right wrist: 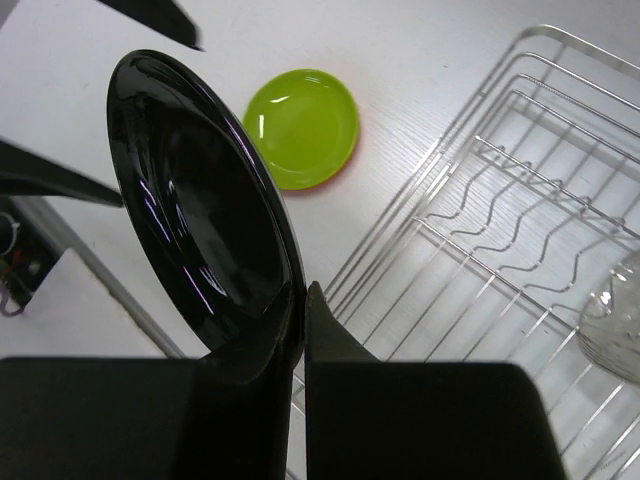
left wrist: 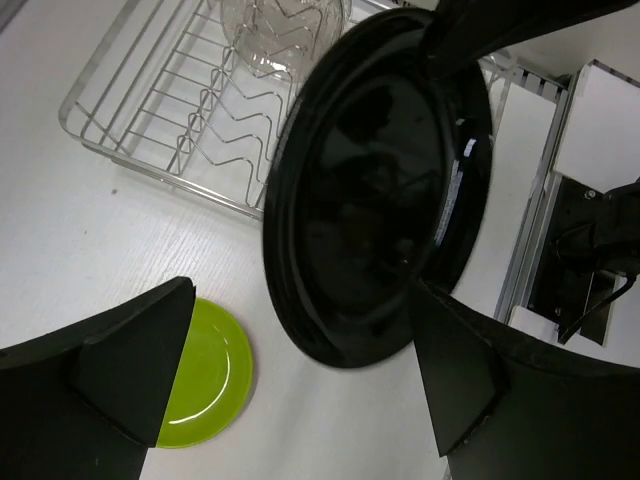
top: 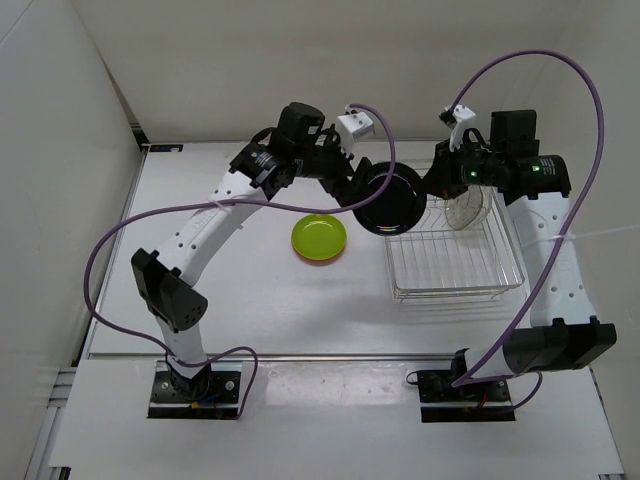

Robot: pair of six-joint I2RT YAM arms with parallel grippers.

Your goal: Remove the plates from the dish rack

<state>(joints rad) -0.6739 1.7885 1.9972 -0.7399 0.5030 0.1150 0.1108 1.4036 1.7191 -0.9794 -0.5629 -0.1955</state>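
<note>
Right hand (right wrist: 300, 300) pinches the rim of the shiny round black plate (top: 390, 198); left hand (left wrist: 300, 372) is spread around it. Letting go too soon could drop it

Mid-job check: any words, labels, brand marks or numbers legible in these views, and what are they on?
No text can be read in any view.
Black plate: a thin pale streak near its rim in the left wrist view may be a label or glare; too blurred to read.
Dish rack and lime green plate: no print visible.
</note>
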